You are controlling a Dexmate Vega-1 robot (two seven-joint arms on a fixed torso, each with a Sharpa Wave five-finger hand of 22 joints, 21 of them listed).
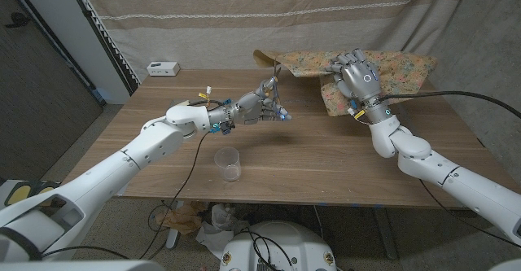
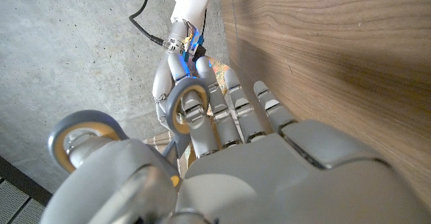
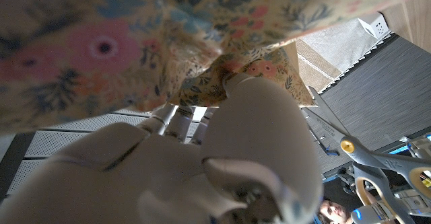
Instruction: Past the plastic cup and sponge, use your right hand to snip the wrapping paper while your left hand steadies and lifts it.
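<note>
Nearest, low centre of the frame, the plastic cup (image 1: pixel 229 164) stands clear on the worktop (image 1: pixel 326 157). Beyond, the left hand (image 1: pixel 262 104) grips scissors (image 1: pixel 277 100), blades toward the floral wrapping paper (image 1: pixel 391 67) upper right, where the right hand (image 1: pixel 358 77) pinches and lifts it.

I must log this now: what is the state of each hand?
Left hand: holding the scissors.
Right hand: holding the wrapping paper, lifted at its edge.
</note>
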